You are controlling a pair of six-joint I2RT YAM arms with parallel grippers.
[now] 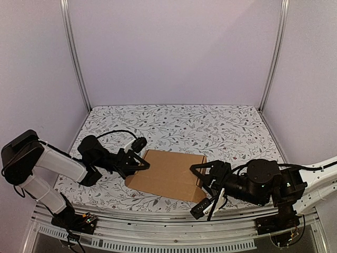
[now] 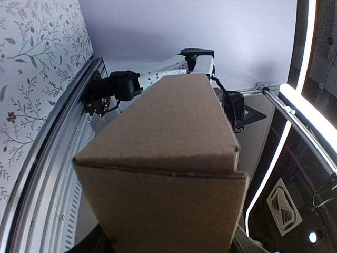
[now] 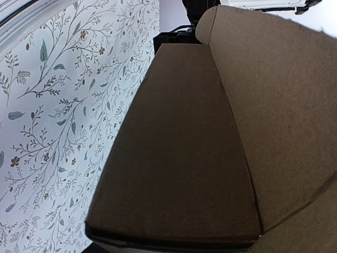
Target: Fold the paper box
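The paper box (image 1: pixel 171 171) is a closed, plain brown carton held up above the flowered table near the front edge. My left gripper (image 1: pixel 134 163) is at its left end. In the left wrist view the paper box (image 2: pixel 168 158) fills the space between the two dark fingers, whose tips just show at the bottom corners, but the gripper is opening. My right gripper (image 1: pixel 202 187) is at the box's right end, its fingers on either side of that end. In the right wrist view the paper box (image 3: pixel 184 147) covers most of the picture and hides the fingers.
A flowered cloth (image 1: pixel 210 126) covers the table. Aluminium posts (image 1: pixel 76 63) (image 1: pixel 274 58) and pale walls close it in on three sides. A metal rail (image 1: pixel 158 232) runs along the front edge, just in front of the box.
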